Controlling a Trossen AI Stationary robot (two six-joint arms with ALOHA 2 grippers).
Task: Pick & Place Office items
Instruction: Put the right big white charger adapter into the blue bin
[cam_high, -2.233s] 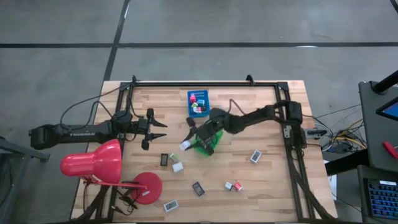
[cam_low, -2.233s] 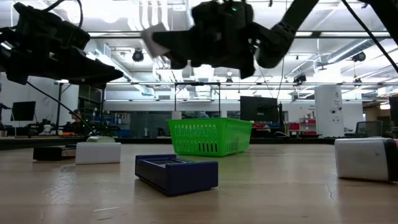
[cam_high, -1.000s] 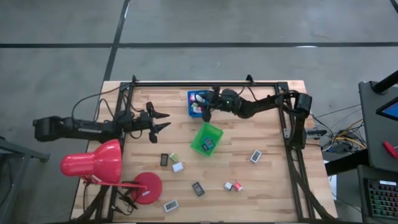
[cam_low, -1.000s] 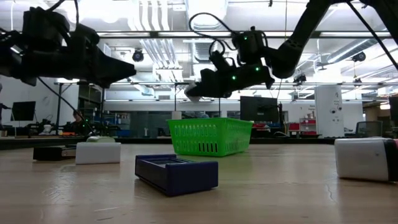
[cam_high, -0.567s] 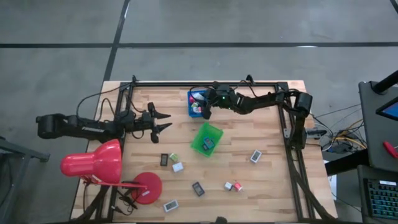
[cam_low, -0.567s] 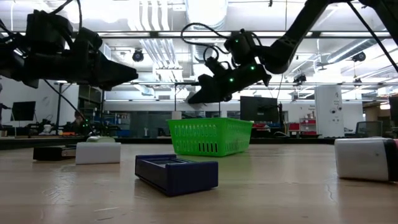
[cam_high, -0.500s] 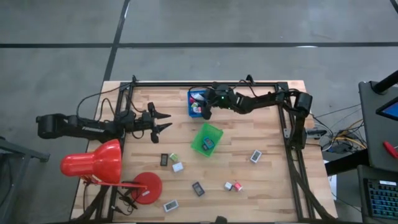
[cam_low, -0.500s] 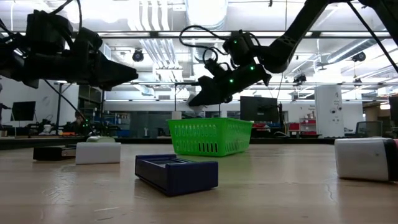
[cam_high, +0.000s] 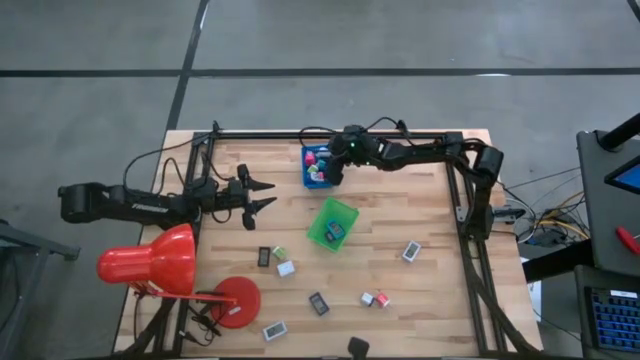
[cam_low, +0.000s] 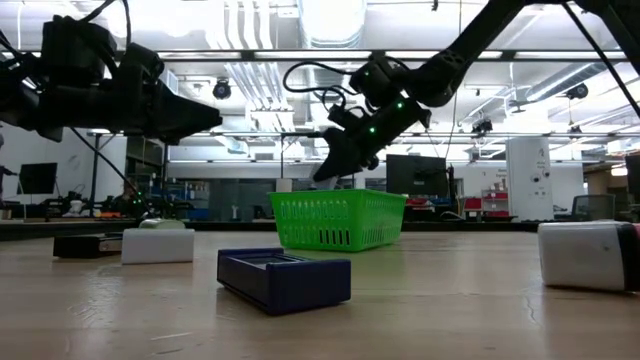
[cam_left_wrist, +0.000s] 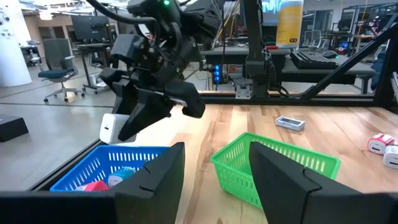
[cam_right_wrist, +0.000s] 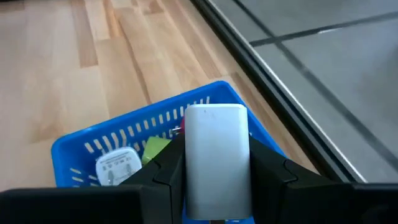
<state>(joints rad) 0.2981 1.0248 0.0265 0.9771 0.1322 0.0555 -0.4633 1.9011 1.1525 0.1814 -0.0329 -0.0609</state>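
Up at the far edge of the table, the right gripper (cam_high: 331, 177) hangs over the blue tray (cam_high: 312, 176), its two dark fingers (cam_right_wrist: 163, 175) clamped on a white rectangular item (cam_right_wrist: 217, 159). In the right wrist view that white piece stands upright between the fingers, directly above the tray's slatted wall, and inside the tray lie a white piece with printing (cam_right_wrist: 116, 165), something green (cam_right_wrist: 153, 149) and a bit of red. From the left wrist view the same white piece (cam_left_wrist: 110, 129) shows beneath the right arm's gripper, just above the blue tray's (cam_left_wrist: 102, 163) far side.

The left gripper (cam_high: 262, 195) waits above the left part of the table, pointing right, with its fingers (cam_left_wrist: 153, 174) spread apart and nothing between them.

The green tray (cam_high: 333, 223) sits near the table's middle with a dark item (cam_high: 334, 232) in it. Other office items are scattered on the near half of the wood: a dark flat piece (cam_high: 264, 256), a small green one (cam_high: 279, 254) and a white one (cam_high: 286, 267) close together left of centre, a dark one (cam_high: 318, 303) nearer, a white one (cam_high: 274, 329) near the front edge, a white and pink-red pair (cam_high: 376, 299) to the right, and a grey-white piece (cam_high: 411, 250) further right. The red desk lamp (cam_high: 148, 261) stands at the near left corner.
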